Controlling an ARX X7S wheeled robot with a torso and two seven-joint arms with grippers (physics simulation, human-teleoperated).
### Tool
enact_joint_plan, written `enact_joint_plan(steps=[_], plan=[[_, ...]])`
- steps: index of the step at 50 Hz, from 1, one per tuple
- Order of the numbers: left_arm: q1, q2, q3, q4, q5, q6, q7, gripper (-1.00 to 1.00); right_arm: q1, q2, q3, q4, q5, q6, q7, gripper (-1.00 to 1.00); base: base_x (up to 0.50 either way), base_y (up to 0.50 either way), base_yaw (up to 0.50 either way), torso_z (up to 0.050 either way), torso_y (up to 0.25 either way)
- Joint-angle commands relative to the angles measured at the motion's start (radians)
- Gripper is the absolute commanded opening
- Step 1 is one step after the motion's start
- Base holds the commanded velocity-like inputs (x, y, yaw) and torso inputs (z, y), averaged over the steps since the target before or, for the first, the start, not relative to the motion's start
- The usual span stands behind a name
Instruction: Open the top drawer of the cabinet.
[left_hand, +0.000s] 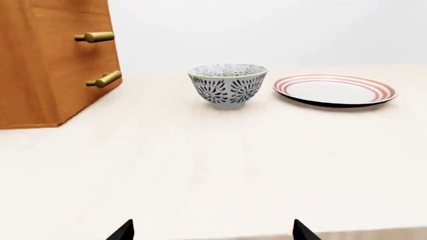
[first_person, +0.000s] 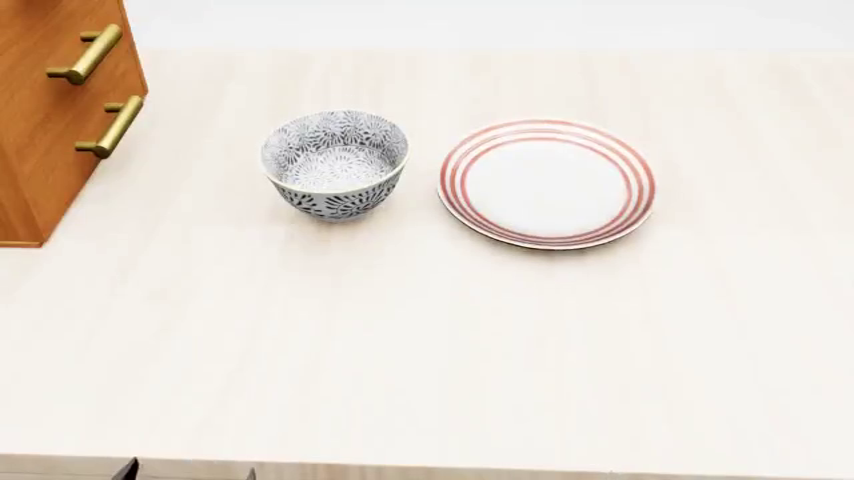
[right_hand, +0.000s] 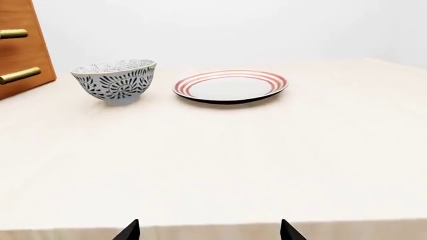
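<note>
Two dishes, bowl (first_person: 335, 163) and plate (first_person: 547, 182), hold nothing

text: none readable | labels: none | numbers: none

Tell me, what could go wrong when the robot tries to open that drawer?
The cabinet has matching brass handles, and its top is out of view, so the robot might pull a lower drawer instead. The bowl sits beside the cabinet, so a reaching arm might bump it toward the plate. Both grippers, left and right, are open and back at the table edge.
</note>
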Motion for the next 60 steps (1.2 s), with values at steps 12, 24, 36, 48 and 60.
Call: enact_joint_plan(steps=[12,24,36,48,60], plan=[[-0.006,-0.014,-0.079,0.083,0.011,-0.1,0.025,1.0,-0.002,0.019,-0.001,-0.133,0.006,0.145,0.043,1.0,0.0,0.0,0.0,0.0,0.0],[-0.273,-0.032,-0.191,0.762,-0.145,-0.96,0.004,1.0,0.206,0.106,0.106,-0.843,0.201,0.964,0.165,1.0,0.0,0.0,0.0,0.0,0.0],[-0.732,-0.033,-0.295,0.937,-0.236,-1.426,-0.004,1.0,0.514,0.141,0.242,-1.056,0.348,1.391,0.206,1.0,0.0,0.0,0.0,0.0,0.0],[-0.647,-0.072,-0.232,0.893,-0.224,-1.319,-0.016,1.0,0.517,0.145,0.238,-1.025,0.346,1.365,0.214,1.0,0.0,0.0,0.0,0.0,0.0],[-0.636,-0.084,-0.213,0.86,-0.218,-1.271,-0.028,1.0,0.507,0.153,0.251,-1.032,0.37,1.334,0.194,1.0,0.18,0.0,0.0,0.0,0.0]])
